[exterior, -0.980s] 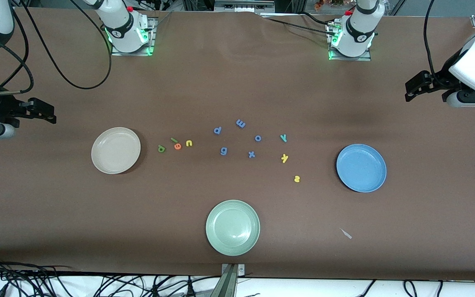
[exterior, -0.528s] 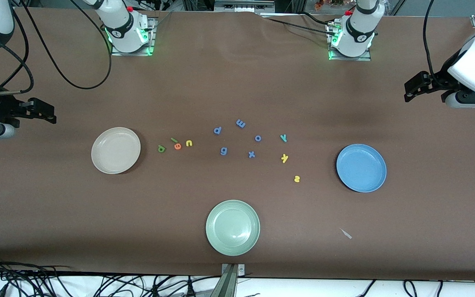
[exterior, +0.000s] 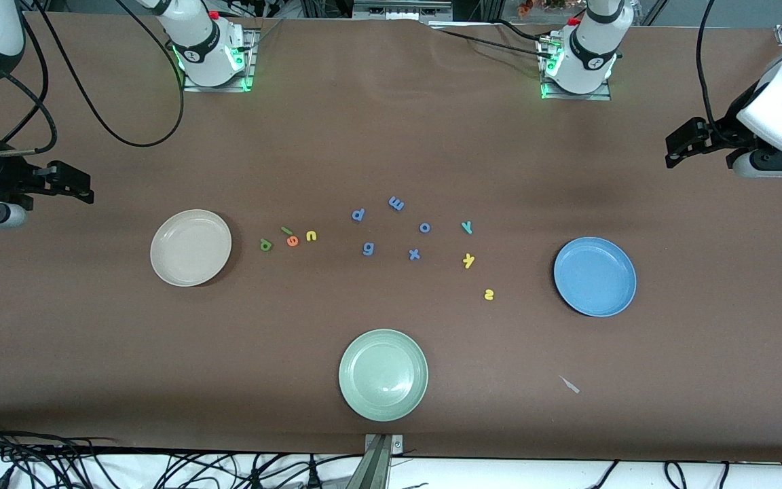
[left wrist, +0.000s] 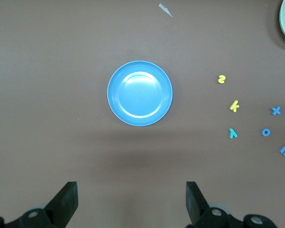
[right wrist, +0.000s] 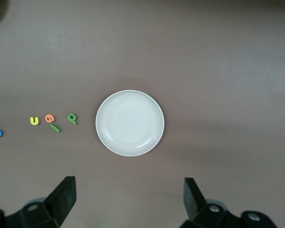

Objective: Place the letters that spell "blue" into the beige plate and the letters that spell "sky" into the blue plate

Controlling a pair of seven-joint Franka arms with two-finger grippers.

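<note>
The beige plate (exterior: pixel 191 248) (right wrist: pixel 129 123) lies empty toward the right arm's end. Beside it sit the dark green b (exterior: pixel 266 244), light green l (exterior: pixel 286 231), orange e (exterior: pixel 292 240) and yellow u (exterior: pixel 311 236). The blue plate (exterior: pixel 594 276) (left wrist: pixel 139 93) lies empty toward the left arm's end, with the yellow s (exterior: pixel 489 294), yellow k (exterior: pixel 469 260) and teal y (exterior: pixel 467 227) beside it. My right gripper (exterior: pixel 79 187) (right wrist: pixel 128 190) hangs open and empty over bare table at its end. My left gripper (exterior: pixel 679 146) (left wrist: pixel 130 194) hangs open and empty likewise.
A pale green plate (exterior: pixel 383 374) lies nearest the front camera, mid-table. Several blue-purple letters (exterior: pixel 396 203) are scattered between the two letter groups. A small pale scrap (exterior: pixel 569 384) lies near the front edge. Cables trail over the table by the right arm's base.
The left arm's hand has stayed in place in the front view. Plates, letters and the right arm have not moved.
</note>
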